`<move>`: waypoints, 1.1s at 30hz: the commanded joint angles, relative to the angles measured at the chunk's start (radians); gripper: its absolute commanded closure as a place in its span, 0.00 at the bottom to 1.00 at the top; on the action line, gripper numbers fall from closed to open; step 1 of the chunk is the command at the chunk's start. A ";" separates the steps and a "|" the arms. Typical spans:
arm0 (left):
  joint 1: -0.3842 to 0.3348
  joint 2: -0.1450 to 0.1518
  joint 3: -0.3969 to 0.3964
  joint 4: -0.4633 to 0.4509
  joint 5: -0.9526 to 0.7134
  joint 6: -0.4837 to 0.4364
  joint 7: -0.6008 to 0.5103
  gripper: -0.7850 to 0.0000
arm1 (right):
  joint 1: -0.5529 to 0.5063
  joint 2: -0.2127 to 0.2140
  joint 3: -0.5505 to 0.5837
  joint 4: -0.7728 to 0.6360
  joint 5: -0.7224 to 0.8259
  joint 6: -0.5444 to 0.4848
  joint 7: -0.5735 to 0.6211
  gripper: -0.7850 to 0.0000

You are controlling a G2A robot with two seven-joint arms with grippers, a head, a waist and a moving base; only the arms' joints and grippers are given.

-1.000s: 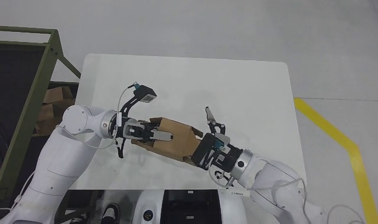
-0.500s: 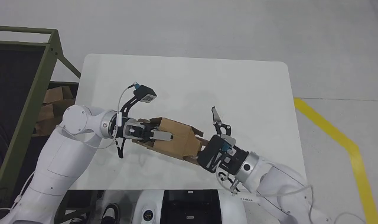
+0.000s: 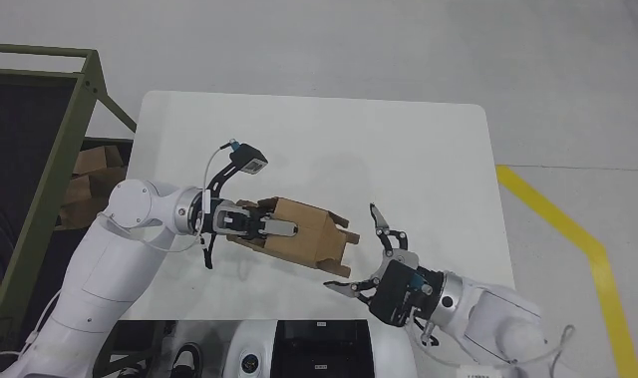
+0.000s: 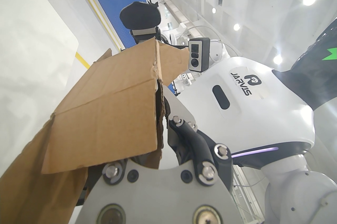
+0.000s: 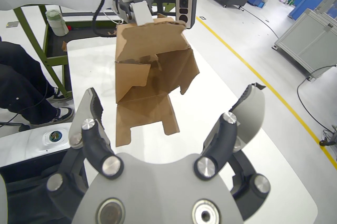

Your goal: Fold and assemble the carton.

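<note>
My left fingers (image 3: 257, 223) are clamped on one end of the carton (image 3: 299, 233), holding it over the white surface (image 3: 399, 149). My right fingers (image 5: 88, 109) are wide apart, near its open end. I think this is the folding step. Next I should push the loose flaps (image 5: 147, 125) in.

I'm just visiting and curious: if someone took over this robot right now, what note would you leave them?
Left end effector: shut on one end of the carton, holding it over the near half of the table.
Right end effector: open, clear of the carton, facing its open end.
Done: carton opened out into a box shape.
To do: the flaps at the open end stick out unfolded; fold them in and close the carton.
</note>
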 commanded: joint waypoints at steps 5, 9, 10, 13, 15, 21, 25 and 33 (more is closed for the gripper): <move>-0.004 -0.001 0.003 0.003 0.006 0.019 -0.001 1.00 | 0.021 0.003 0.002 0.026 0.032 -0.055 0.019 0.00; -0.006 -0.001 0.005 0.004 0.010 0.023 -0.005 1.00 | 0.065 0.001 -0.028 0.033 0.053 -0.076 0.075 0.00; -0.006 -0.002 0.005 0.004 0.012 0.024 -0.006 1.00 | 0.076 0.000 -0.036 0.034 0.058 -0.071 0.086 0.00; -0.007 -0.002 0.006 0.004 0.014 0.025 -0.008 1.00 | 0.106 -0.003 -0.063 0.036 0.067 -0.072 0.121 0.00; -0.007 -0.002 0.005 0.004 0.014 0.025 -0.009 1.00 | 0.126 -0.004 -0.081 0.036 0.066 -0.088 0.143 0.00; -0.004 -0.003 0.003 0.002 0.015 0.025 -0.007 1.00 | 0.170 -0.007 -0.123 0.044 0.072 -0.107 0.195 0.00; -0.003 -0.003 0.003 0.000 0.015 0.027 -0.009 1.00 | 0.194 -0.008 -0.145 0.046 0.076 -0.117 0.227 0.00; -0.001 -0.004 -0.001 0.004 0.017 0.023 -0.002 1.00 | 0.204 -0.009 -0.144 0.040 0.086 -0.072 0.213 0.00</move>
